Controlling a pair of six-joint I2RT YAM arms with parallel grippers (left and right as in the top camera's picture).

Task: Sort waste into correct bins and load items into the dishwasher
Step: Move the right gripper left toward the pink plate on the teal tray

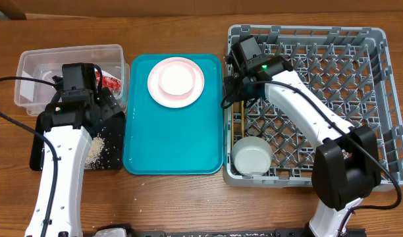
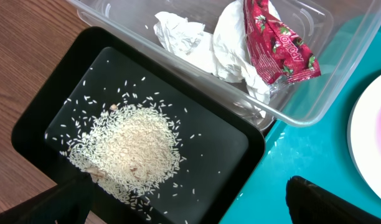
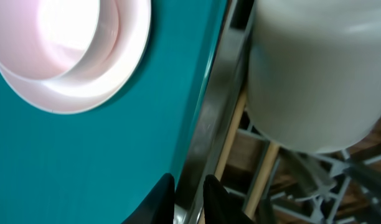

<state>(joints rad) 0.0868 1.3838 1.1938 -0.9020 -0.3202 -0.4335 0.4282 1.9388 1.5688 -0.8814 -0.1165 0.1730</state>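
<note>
My left gripper [image 1: 101, 105] [image 2: 184, 186] is open and empty over the black tray [image 1: 112, 135] [image 2: 221, 137], which holds the rice [image 1: 96, 150] [image 2: 128, 149]. The clear tub [image 1: 30, 66] [image 2: 340, 74] holds the napkin [image 2: 184, 40] and the red wrapper [image 1: 111, 82] [image 2: 274, 43]. The pink bowl [image 1: 175, 78] [image 3: 66, 31] sits on the pink plate [image 1: 196, 92] [image 3: 116, 81]. My right gripper [image 1: 233, 89] [image 3: 189, 186] is part open and empty over the left wall of the dish rack [image 1: 333, 59] [image 3: 209, 118]. The rack holds the chopsticks [image 1: 241, 125] [image 3: 231, 143], a white bowl [image 1: 251, 158] and a white cup [image 3: 315, 74].
The plate and pink bowl stand at the far end of the teal serving tray [image 1: 175, 138] [image 3: 84, 162] [image 2: 315, 149], which lies between the black tray and the rack. The white cup is hidden under my right arm in the overhead view. Wooden table all around.
</note>
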